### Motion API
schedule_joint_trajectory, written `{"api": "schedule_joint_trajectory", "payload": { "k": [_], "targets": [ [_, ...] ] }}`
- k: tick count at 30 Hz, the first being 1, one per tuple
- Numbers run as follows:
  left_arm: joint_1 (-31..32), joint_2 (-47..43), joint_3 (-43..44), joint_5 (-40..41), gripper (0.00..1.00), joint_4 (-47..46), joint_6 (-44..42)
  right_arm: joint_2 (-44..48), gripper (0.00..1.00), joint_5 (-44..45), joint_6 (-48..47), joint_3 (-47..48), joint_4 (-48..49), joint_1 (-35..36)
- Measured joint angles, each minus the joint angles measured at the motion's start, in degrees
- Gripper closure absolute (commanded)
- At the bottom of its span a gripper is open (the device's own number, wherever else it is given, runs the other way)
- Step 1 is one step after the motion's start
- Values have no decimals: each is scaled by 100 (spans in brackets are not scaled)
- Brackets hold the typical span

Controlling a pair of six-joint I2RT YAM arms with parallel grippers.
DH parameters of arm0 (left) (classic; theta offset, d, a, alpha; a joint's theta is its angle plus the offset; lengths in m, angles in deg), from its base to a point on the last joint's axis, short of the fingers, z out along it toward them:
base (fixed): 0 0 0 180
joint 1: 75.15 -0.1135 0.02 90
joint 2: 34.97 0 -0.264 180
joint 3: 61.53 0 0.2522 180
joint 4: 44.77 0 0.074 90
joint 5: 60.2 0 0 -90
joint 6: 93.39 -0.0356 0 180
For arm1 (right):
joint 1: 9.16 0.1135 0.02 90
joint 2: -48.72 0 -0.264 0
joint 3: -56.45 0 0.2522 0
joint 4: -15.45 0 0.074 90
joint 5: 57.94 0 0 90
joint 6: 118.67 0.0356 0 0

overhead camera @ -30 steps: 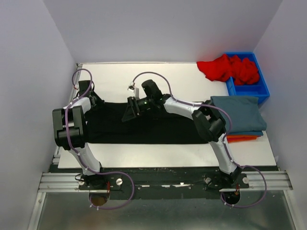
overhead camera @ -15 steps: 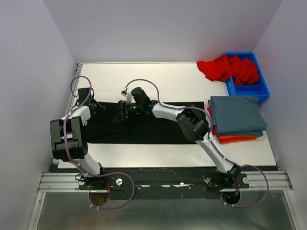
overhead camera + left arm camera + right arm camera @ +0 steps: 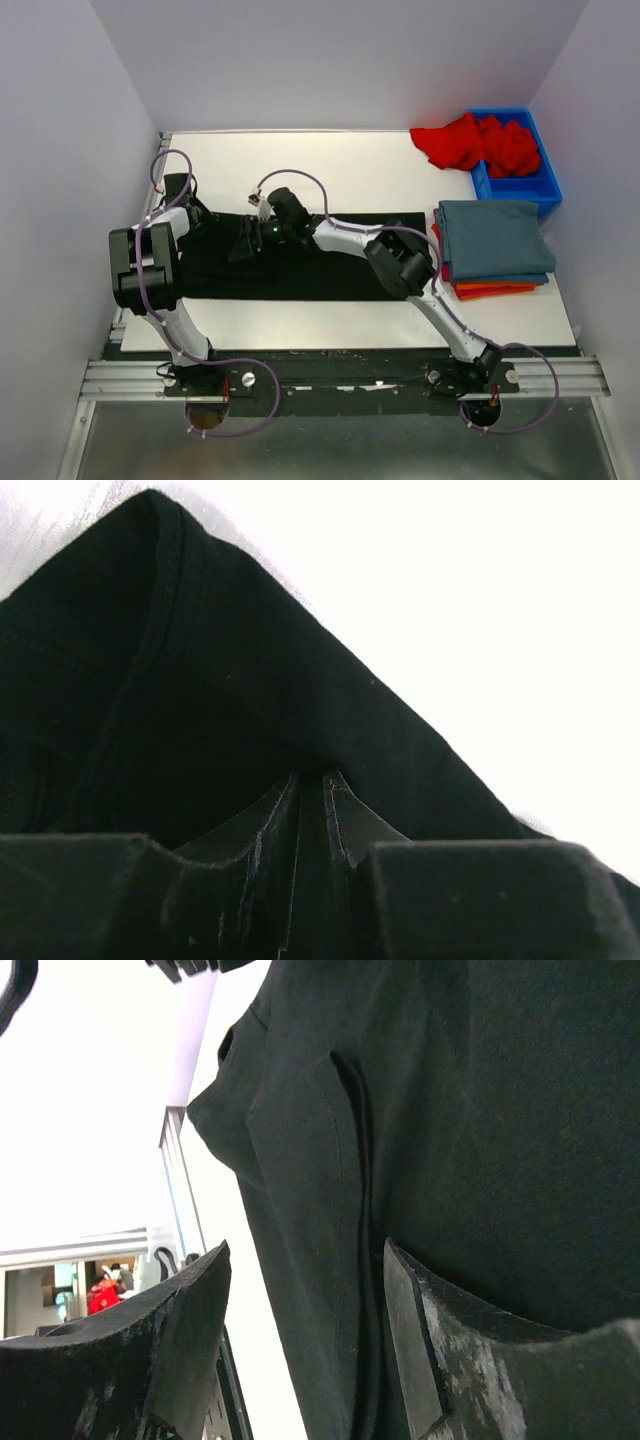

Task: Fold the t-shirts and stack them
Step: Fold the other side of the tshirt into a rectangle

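Observation:
A black t-shirt [image 3: 320, 270] lies spread lengthwise across the white table. At the shirt's left end my left gripper [image 3: 192, 212] is down on it; in the left wrist view its jaws [image 3: 310, 780] are pinched on a raised fold of the black cloth [image 3: 250, 680]. My right gripper [image 3: 240, 243] reaches far left, low over the shirt's left part. Its jaws [image 3: 305, 1260] stand wide apart above a seam of the black cloth [image 3: 480, 1110], gripping nothing. A slate-blue t-shirt [image 3: 495, 238] lies folded on an orange one [image 3: 500, 290] at the right.
A blue plastic bin [image 3: 545, 185] stands at the back right with a crumpled red t-shirt [image 3: 470, 140] spilling over its left rim onto the table. Grey walls close in on both sides. The table's metal rail [image 3: 340, 375] carries both arm bases.
My right arm has stretched further left, carrying its open gripper along the black shirt toward the left gripper. The left arm shifted only slightly and kept its pinch.

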Motion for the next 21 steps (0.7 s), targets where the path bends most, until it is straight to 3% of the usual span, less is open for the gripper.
{"api": "schedule_joint_trajectory", "payload": {
  "k": [11,21],
  "targets": [
    [-15,2,17,-28,72,35,-68,940,30,-616,24,-1746,535,476],
    [-28,-35,-39,-63,72,2,-72,2127,30,-1056,-494,-3154,527,896]
  ]
}}
